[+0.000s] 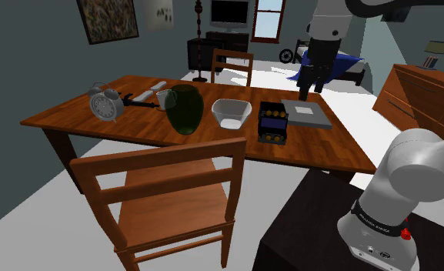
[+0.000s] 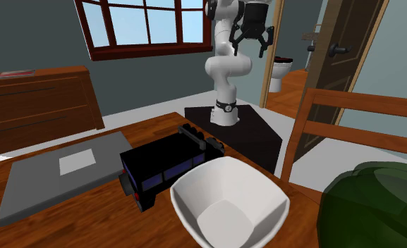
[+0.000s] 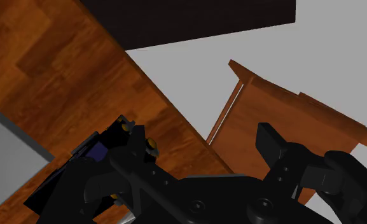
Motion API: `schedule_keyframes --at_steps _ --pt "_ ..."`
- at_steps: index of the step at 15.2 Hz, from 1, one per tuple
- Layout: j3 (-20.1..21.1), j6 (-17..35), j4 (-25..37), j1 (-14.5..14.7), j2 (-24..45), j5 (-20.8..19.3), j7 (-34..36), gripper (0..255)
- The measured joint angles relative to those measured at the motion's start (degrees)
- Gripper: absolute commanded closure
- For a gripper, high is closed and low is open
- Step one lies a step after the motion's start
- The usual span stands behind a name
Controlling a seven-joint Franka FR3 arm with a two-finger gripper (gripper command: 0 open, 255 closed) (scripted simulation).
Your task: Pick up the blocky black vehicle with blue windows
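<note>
The blocky black vehicle with blue windows lies on the wooden table, between a white bowl and a flat grey slab. In the second exterior view the vehicle sits just behind the bowl. My gripper hangs open well above the table, over its near edge and short of the vehicle. Its fingers stand spread with nothing between them. In the wrist view the vehicle lies far below, beside one finger, near the table's edge.
A green vase, an alarm clock and small items stand on the table toward the shoulder view's left. One wooden chair stands at the near side, another at the far side. A dresser is at the right.
</note>
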Motion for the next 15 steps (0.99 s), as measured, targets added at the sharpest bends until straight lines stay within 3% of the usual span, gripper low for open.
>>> schedule_keyframes --at_steps 6,15 --pt "-4.7 4.5 -0.5 -0.2 4.6 -3.2 -7.6 0" --pt "-14.8 15.4 3.9 0.0 20.6 -7.9 -24.8 0"
